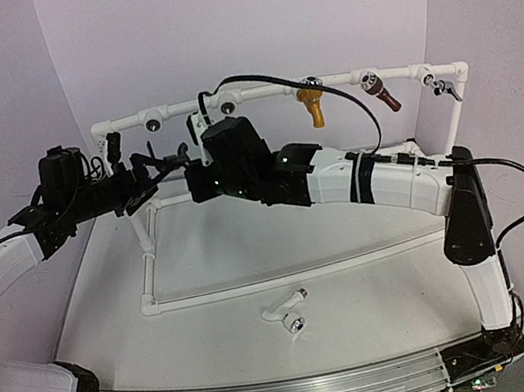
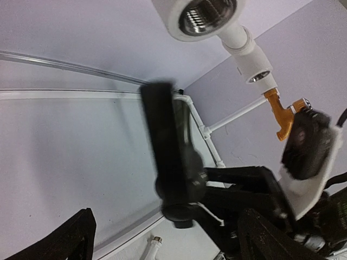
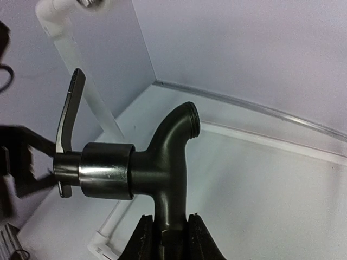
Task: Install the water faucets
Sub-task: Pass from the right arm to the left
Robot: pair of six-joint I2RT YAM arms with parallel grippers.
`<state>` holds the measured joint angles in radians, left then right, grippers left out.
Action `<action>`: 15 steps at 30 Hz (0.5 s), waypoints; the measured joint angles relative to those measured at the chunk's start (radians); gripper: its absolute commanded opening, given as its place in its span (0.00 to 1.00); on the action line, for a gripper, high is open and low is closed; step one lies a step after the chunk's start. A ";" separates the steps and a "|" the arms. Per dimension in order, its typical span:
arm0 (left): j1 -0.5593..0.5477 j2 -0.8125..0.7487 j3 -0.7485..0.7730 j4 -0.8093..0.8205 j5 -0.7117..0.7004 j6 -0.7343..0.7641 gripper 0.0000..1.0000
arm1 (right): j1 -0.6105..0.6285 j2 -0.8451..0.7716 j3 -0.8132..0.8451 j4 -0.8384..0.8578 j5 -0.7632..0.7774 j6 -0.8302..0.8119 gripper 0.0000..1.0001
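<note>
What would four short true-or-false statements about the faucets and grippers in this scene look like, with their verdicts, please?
1. The right gripper is shut on the dark faucet. True.
2. The white faucet is already screwed into the pipe frame. False: it lies loose on the table, in front of the frame.
3. The left gripper is open and holds nothing. True.
4. The gold tap lies on the table. False: it hangs from the frame's top pipe.
</note>
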<state>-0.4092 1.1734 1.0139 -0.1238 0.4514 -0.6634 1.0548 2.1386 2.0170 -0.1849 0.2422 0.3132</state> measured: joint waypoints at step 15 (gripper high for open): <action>0.000 0.038 0.026 0.084 0.057 -0.043 0.86 | 0.014 0.044 0.120 0.025 0.023 0.012 0.00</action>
<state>-0.4091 1.2110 1.0402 -0.0398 0.5081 -0.7067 1.0685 2.1830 2.1366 -0.1595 0.2653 0.3256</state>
